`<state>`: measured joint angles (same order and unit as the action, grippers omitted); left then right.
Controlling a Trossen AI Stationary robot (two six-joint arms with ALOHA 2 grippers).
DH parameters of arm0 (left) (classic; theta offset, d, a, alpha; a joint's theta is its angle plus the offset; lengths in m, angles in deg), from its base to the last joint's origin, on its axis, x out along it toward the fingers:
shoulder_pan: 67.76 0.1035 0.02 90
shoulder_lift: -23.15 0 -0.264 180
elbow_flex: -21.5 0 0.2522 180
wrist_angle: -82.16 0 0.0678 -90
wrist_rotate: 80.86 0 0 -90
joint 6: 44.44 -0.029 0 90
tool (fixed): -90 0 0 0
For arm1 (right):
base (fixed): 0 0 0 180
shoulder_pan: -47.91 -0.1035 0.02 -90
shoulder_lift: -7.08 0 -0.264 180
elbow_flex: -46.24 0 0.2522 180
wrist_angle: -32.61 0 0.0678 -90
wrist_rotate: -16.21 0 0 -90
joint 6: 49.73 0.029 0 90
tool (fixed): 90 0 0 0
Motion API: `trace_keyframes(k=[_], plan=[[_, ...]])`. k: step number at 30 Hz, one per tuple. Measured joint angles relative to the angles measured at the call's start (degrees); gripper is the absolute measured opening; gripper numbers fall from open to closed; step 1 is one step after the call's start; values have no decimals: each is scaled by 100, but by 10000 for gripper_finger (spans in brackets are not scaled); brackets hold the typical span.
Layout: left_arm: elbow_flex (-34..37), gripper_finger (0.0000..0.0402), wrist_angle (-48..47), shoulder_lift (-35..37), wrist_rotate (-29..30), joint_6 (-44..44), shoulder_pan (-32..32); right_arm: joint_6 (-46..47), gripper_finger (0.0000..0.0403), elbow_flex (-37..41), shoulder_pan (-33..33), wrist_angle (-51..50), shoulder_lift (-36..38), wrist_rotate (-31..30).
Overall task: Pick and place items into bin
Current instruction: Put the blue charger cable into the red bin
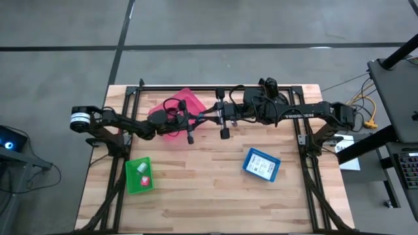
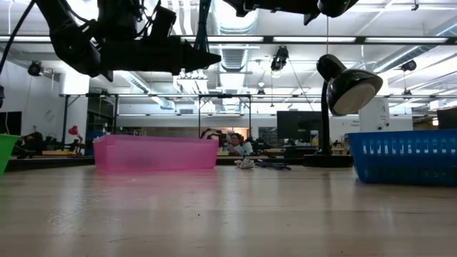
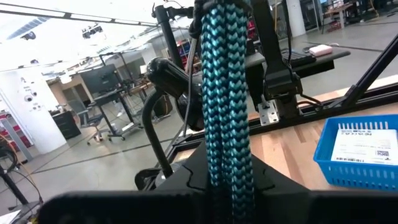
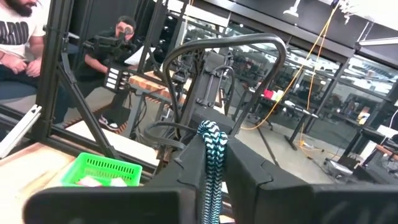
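A teal-and-black braided cord (image 3: 225, 93) runs between my two grippers, above the table's far middle. My left gripper (image 1: 190, 124) hovers by the right edge of the pink bin (image 1: 175, 115) and is shut on the cord. My right gripper (image 1: 223, 120) faces it from the right and is shut on the same cord (image 4: 212, 155). In the high view only a thin stretch of cord (image 1: 206, 116) shows between them. The pink bin (image 2: 156, 153) rests flat on the table. The low view shows both arms held high, well above the tabletop. My left gripper pinches the braided cord (image 3: 227, 163) between its two fingers; the cord runs straight up from them toward the right arm, clear of the table. My right gripper pinches the cord near its end (image 4: 211, 133) between its two fingers; a short looped tip sticks out past them, lifted clear.
A green bin (image 1: 139, 175) with small red and white pieces sits near the table's left front. A blue bin (image 1: 261, 163) with a white card stands right of centre. A black domed desk lamp (image 2: 346, 87) and small loose items (image 2: 246, 163) sit at the far side. People sit beyond the table.
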<state>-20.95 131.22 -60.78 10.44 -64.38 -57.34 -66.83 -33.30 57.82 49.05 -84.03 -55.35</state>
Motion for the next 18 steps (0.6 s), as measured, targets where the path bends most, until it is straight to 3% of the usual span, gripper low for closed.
trace_keyframes(k=[7, 18], plan=[[7, 15, -98, 27, 2, 2, 2, -4, 92, 0, 6, -247, 163, -44], [22, 17, -97, 49, 52, 2, 2, -125, 129, 10, 101, -2578, 1092, -59]])
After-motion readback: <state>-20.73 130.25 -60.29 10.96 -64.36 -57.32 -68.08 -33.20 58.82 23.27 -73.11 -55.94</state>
